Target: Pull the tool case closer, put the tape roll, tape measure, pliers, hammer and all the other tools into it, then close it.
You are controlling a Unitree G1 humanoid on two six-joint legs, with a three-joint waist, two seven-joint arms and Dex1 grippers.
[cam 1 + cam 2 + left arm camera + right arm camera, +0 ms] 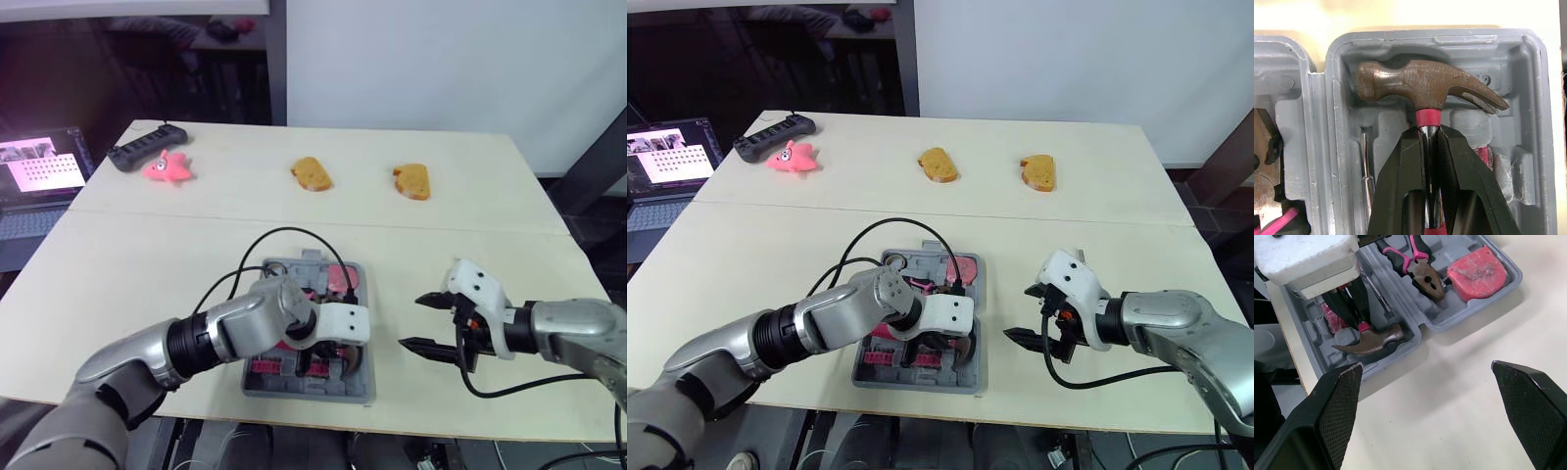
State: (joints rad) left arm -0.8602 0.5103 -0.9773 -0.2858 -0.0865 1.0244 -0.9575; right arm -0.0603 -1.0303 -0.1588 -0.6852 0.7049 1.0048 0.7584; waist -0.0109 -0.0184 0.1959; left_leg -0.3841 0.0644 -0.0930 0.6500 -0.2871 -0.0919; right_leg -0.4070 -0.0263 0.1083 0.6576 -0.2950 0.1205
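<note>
Hammer (pixel 1425 88) handle pinched btwn left fingers (pixel 1400 186) in case (pixel 1533 98).

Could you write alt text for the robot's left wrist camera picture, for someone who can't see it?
The left gripper is shut on the handle of a rusty claw hammer, just below its pink collar, with the head lying in a moulded half of the grey tool case. The neighbouring half holds pliers, seen at the edge.

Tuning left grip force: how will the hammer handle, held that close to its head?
Probably head-heavy: the hammer has a solid-looking rusty metal head on a thin neck. The left gripper clamps just below the head, so it should swing little. The smooth-looking neck might twist in the grip.
</note>
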